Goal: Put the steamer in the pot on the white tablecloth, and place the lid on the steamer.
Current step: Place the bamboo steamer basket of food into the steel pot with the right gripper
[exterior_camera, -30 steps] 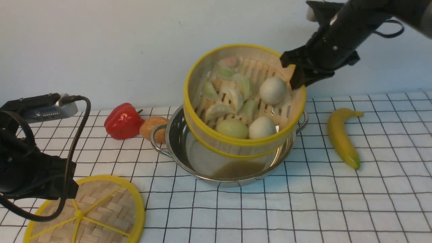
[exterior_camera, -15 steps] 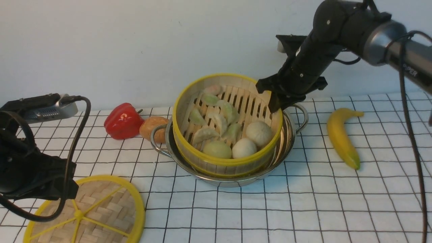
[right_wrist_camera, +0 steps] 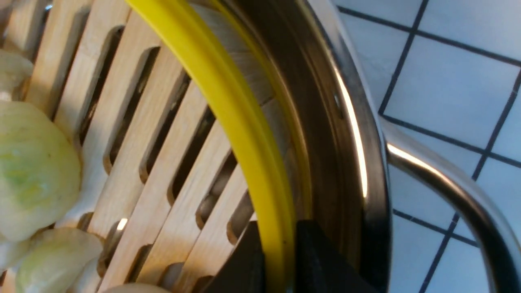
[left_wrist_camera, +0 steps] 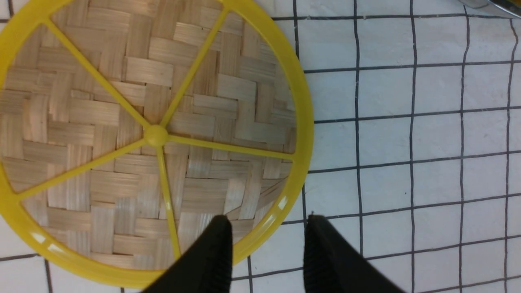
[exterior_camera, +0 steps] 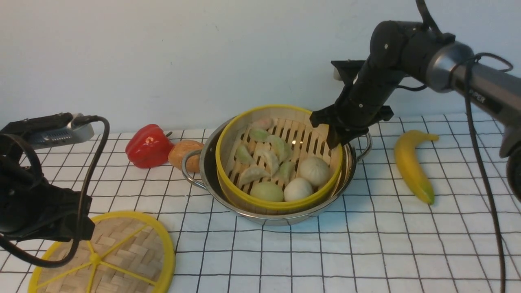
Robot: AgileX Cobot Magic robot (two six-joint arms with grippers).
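As the pot [exterior_camera: 281, 220] gleams, slatted steamer [exterior_camera: 275, 204] nests.

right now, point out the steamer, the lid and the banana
steamer [exterior_camera: 302, 140], front view, bare slats of its floor on the far side
lid [exterior_camera: 94, 258], front view, its central yellow knob
banana [exterior_camera: 407, 165], front view, middle of its body
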